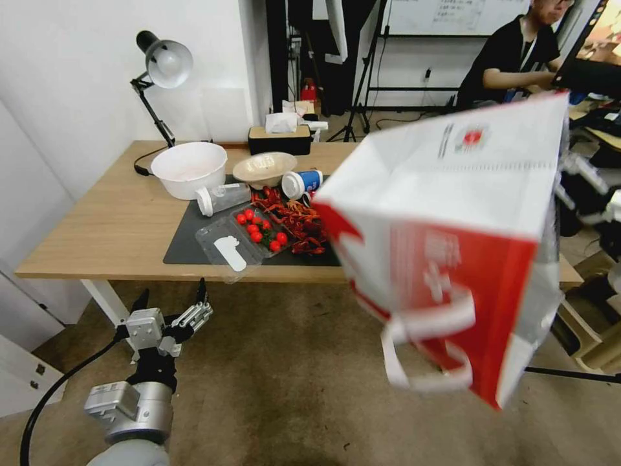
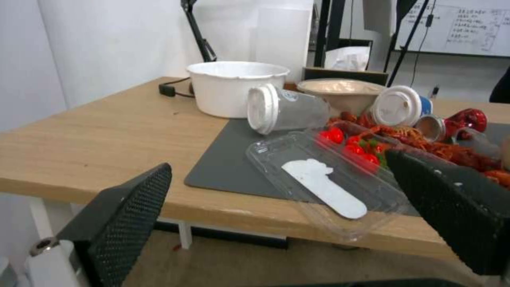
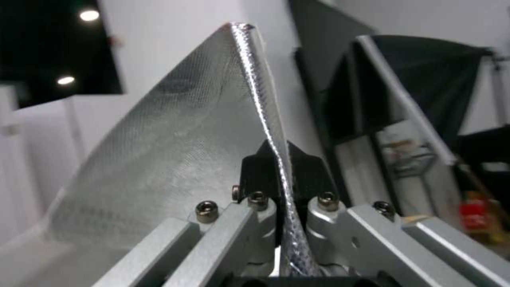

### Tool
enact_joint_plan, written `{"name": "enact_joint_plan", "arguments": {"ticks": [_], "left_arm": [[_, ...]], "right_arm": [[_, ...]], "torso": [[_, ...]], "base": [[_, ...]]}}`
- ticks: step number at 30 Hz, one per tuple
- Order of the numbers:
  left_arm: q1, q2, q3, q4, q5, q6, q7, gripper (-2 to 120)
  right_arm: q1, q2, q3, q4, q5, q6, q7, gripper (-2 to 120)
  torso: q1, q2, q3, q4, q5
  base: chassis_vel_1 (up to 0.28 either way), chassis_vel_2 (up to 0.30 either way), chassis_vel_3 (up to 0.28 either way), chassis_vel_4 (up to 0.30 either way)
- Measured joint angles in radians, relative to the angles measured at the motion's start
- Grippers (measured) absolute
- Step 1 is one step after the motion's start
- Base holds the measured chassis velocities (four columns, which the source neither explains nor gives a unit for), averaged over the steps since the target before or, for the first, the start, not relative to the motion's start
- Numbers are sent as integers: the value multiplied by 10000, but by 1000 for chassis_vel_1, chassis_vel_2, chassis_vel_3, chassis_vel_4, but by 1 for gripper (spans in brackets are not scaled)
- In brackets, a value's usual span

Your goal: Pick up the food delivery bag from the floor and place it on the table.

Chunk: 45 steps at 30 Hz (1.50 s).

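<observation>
The food delivery bag, white with red side panels, hangs tilted in the air on the right, off the floor, and covers the right end of the table. Its white handles dangle below it. My right gripper is shut on the bag's foil-lined rim. My left gripper is open and empty, low in front of the table's front edge. In the left wrist view, the left gripper faces the dark grey mat.
On the table stand a white bowl, a beige bowl, tipped cups, an open clear box of cherry tomatoes, loose crayfish, a tissue box and a desk lamp. The table's left part is bare wood.
</observation>
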Motion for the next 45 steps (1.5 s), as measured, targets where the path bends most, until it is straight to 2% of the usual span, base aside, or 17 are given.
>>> {"name": "enact_joint_plan", "arguments": {"ticks": [1,4,5,9,16,29,40,41,42,43,44,45], "left_arm": [[0,0,0,0,0,0,0,100],[11,5,2,0,0,-2,-1,100],[11,5,2,0,0,-2,-1,100],[0,-15,96,41,50,-29,-2,100],[-58,2,128,108,100,-30,10,100],[-80,-10,134,175,82,-30,25,100],[-50,-21,148,197,51,-49,31,100],[-57,-17,146,193,25,-65,33,100],[-57,-17,146,193,25,-65,33,100],[-72,-15,139,193,4,-79,33,100],[-76,-13,133,193,-1,-85,33,100],[-85,-7,114,193,-12,-103,31,100]], "right_arm": [[0,0,0,0,0,0,0,0],[405,-123,-372,76,309,329,1863,0],[405,-123,-372,76,309,329,1863,0],[1102,-100,-1053,-367,632,443,4603,0],[1247,-20,-1190,-571,577,-122,5838,0],[2029,-188,-1505,-729,376,-547,7145,0],[2215,-198,-1637,-784,181,-685,7331,0],[2288,-194,-1681,-784,186,-629,7345,7],[2288,-194,-1681,-784,186,-629,7345,7],[2326,-197,-1693,-784,202,-609,7356,14],[2337,-200,-1696,-783,207,-604,7361,15],[2358,-218,-1700,-779,210,-602,7364,22]], "torso": [[0,0,0,0,0],[-1,-5,-3,1,0],[-1,-5,-3,1,0],[-4,-12,-6,0,0],[-7,-16,-9,-1,-1],[-9,-21,-11,1,-1],[-10,-23,-12,0,0],[-10,-24,-12,0,1],[-10,-24,-12,0,1],[-10,-24,-13,1,0],[-9,-24,-13,1,0],[-10,-24,-13,0,0]], "base": [[0,0,0,0],[0,0,0,0],[0,0,0,0],[0,0,0,0],[0,0,0,0],[0,0,0,0],[0,0,0,0],[0,0,0,0],[0,0,0,0],[0,0,0,0],[0,0,0,0],[0,0,0,0]]}}
